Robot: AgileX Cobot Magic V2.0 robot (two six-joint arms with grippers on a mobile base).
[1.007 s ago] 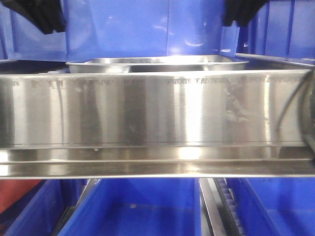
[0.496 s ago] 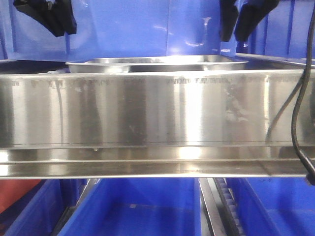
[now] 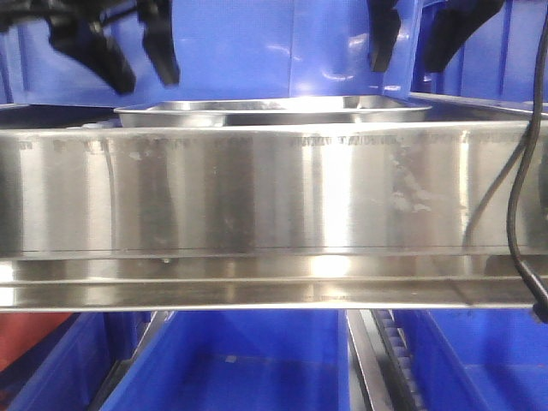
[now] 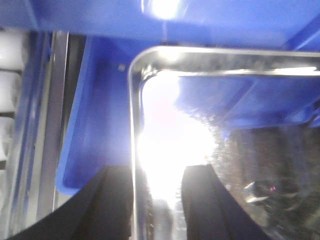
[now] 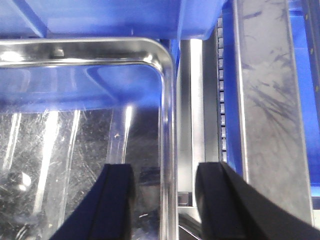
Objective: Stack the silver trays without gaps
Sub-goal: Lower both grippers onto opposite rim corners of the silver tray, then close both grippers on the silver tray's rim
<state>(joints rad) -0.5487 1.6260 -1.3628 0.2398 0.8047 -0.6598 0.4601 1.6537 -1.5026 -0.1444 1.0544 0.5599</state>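
Note:
A shiny silver tray lies behind the long steel rail; from this low angle I cannot tell whether more than one is stacked there. My left gripper hangs open just above its left end. In the left wrist view the left gripper straddles the tray's left rim, one finger outside and one over the glaring inside. My right gripper hangs open above the right end. Seen from the right wrist, the right gripper straddles the right rim of the tray. Neither gripper holds anything.
A wide brushed-steel rail fills the foreground and hides the tray's base. Blue bins stand behind and below; the tray rests in a blue bin. A black cable hangs at right. A steel strip and rollers flank the bin.
Both grippers have come down from the top edge into fuller view, closing on the tray's two ends. The tray has not moved.

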